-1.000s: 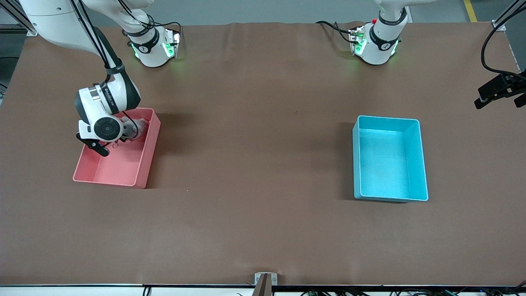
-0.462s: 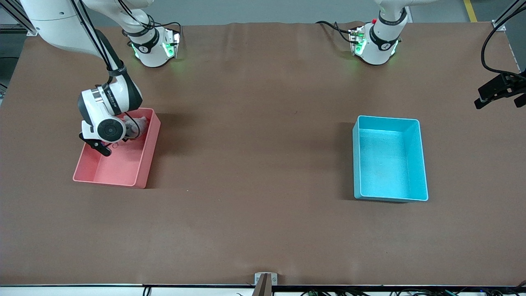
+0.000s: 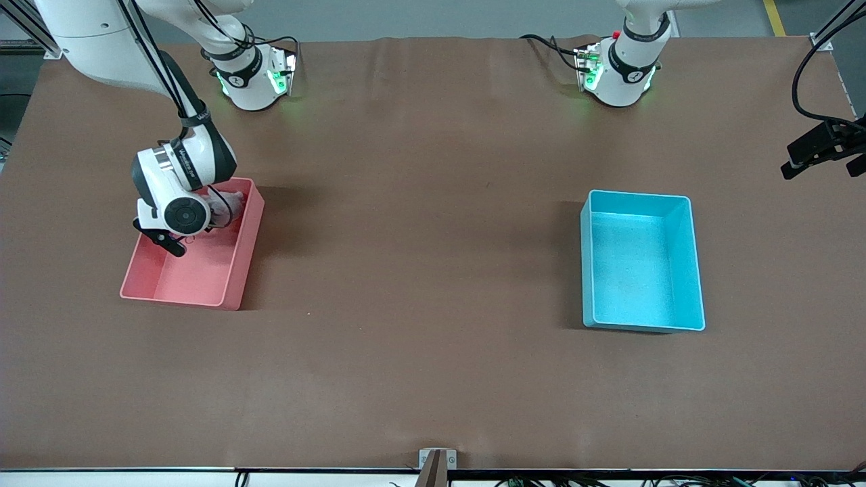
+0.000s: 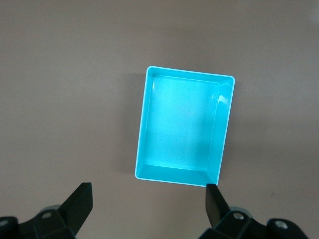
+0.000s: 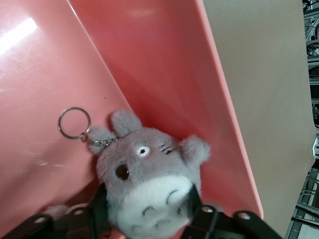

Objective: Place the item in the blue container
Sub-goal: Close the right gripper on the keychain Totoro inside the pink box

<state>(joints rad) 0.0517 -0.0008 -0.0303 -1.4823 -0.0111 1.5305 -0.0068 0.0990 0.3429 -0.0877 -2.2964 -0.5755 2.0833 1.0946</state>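
The blue container sat nearest the front camera, in the lower middle band of the front view toward the left arm's end of the table, and nothing was in it. The pink bin sat toward the right arm's end, just a bit higher in that view, well apart from the blue one. The plush toy lay in the pink bin's upper corner, tucked right against a wall. Your right gripper was down in that bin, with its fingers hugging the toy's soft tummy from both sides. The toy is squishy, so I think you needed a firm squeeze low on the body. You also needed a straight lift up, so the little key ring and the pink wall did not catch. The brown table between the bins was bare, so you had lots of room to carry it across. Your left gripper waited high over the blue container with its fingers wide apart, so you had to keep away from it.
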